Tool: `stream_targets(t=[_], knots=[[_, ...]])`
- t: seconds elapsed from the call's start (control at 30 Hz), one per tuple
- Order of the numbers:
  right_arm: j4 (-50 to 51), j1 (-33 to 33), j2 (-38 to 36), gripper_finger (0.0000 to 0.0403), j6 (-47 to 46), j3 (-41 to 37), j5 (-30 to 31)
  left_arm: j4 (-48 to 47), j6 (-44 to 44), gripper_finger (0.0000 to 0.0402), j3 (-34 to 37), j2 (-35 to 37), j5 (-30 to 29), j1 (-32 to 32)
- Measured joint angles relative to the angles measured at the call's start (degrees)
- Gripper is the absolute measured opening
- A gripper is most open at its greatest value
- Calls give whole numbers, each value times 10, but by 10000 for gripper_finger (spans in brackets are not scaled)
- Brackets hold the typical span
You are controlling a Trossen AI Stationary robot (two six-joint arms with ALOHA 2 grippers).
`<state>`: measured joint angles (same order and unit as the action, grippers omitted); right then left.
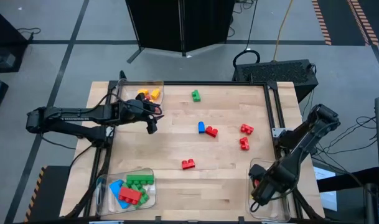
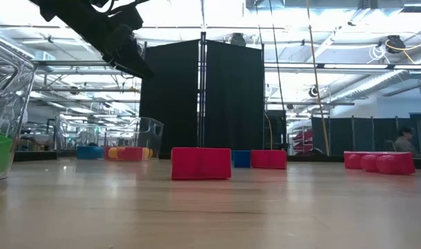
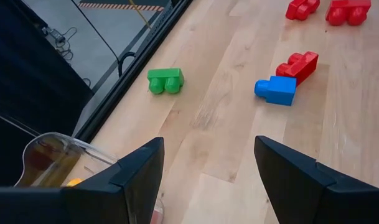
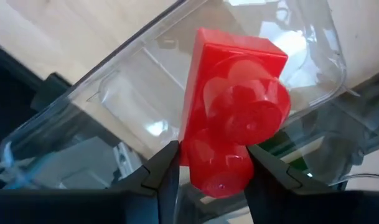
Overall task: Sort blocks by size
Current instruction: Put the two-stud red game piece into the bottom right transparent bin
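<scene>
Red block (image 4: 229,112) pinched in right gripper (image 4: 208,165) above near-right tray (image 4: 145,74): lower, release inside walls. Left gripper (image 3: 208,168), fingers apart, over far-left table beside tray (image 3: 52,152) of orange blocks (image 1: 149,94).

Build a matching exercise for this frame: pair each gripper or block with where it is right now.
Things:
1. right gripper
2. left gripper
3. small green studded plastic block
4. small blue studded plastic block

Places or states:
A. touching a red block at mid-table
B. open above the wood beside the clear plastic tray of orange and yellow blocks
C. alone near the table's far edge
D. shut on a red studded plastic block over the clear plastic tray at the near right corner

Pairs: 1-D, 2-B, 3-C, 4-A
</scene>
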<state>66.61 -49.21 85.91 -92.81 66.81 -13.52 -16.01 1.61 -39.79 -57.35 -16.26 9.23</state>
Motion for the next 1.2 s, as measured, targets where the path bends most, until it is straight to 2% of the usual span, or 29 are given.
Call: stream_targets(t=[0.37,0.57,0.73,0.9,1.07,1.2], knots=[[-4,-10,33,188,0,0,-1,0,0,251,0,0,0,0],[4,2,13,200,16,0,31,0,0,251,0,0,0,0],[55,16,-16,200,18,0,36,2,1,251,0,0,0,0],[116,45,-54,201,10,0,109,6,1,251,0,0,0,0],[128,95,-102,201,67,0,207,6,2,251,0,0,0,0],[180,158,-119,201,101,0,242,7,1,251,0,0,0,0]])
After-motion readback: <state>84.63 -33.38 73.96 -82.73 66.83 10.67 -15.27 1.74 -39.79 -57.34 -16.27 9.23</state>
